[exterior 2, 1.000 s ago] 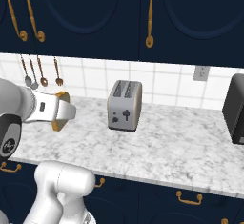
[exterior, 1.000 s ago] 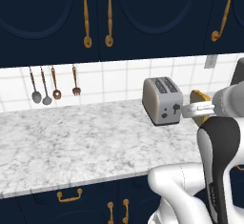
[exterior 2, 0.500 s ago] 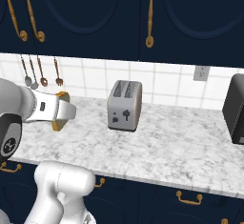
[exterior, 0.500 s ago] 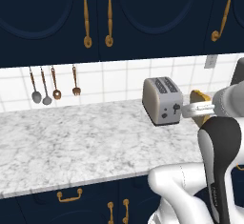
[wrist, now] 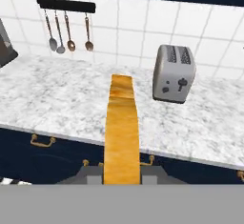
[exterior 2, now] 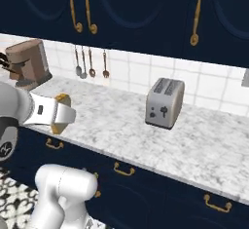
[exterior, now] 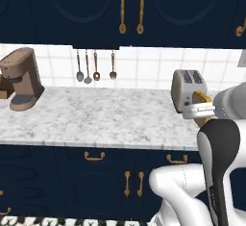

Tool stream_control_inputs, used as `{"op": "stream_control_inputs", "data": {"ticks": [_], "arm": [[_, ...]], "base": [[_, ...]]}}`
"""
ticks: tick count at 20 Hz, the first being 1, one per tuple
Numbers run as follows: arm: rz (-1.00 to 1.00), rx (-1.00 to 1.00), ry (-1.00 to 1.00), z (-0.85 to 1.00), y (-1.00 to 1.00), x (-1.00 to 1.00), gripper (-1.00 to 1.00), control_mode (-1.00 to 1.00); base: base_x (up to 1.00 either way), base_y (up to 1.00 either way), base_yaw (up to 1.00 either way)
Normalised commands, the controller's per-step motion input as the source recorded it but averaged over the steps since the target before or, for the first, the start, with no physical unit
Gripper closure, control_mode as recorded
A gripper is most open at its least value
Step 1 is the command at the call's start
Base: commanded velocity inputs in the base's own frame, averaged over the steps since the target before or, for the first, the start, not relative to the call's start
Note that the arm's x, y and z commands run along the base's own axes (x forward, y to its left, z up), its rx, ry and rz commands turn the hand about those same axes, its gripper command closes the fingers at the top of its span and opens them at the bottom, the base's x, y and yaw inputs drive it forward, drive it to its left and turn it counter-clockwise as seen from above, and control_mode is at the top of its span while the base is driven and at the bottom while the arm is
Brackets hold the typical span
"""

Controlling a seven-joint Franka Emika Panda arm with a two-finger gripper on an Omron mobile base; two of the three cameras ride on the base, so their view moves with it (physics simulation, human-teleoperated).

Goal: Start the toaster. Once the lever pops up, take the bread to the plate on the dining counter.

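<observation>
Between the closed fingers (wrist: 102, 173): the bread (wrist: 122, 132), pinched edge-on.

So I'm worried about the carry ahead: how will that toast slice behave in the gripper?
Probably stiff: the bread juts straight out from the gripper without sagging. Likely light, pinched at one end alone. Possibly crumbly, given the browned crust, so a hard squeeze or sudden swing might break it.

The toaster (exterior 2: 165, 103) looks like brushed silver-grey metal with a soft sheen, the bread (wrist: 122, 132) has a matt, grainy golden-brown face, and the counter (exterior: 96, 117) is smooth, polished white-and-grey veined marble above dark navy cabinets with glossy brass handles (exterior: 94, 156).
</observation>
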Motion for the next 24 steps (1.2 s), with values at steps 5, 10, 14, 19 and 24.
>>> {"op": "stream_control_inputs", "data": {"ticks": [5,10,14,19,24], "arm": [[0.00,0.00,0.00,0.00,0.00,0.00,1.00,1.00],[0.00,0.00,0.00,0.00,0.00,0.00,1.00,1.00],[0.00,0.00,0.00,0.00,0.00,0.00,1.00,1.00],[0.00,0.00,0.00,0.00,0.00,0.00,1.00,1.00],[0.00,0.00,0.00,0.00,0.00,0.00,1.00,1.00]], "base": [[-0.29,0.04,0.99],[-0.16,0.00,1.00],[-0.12,0.00,1.00],[-0.08,0.00,1.00],[-0.09,0.00,1.00]]}}
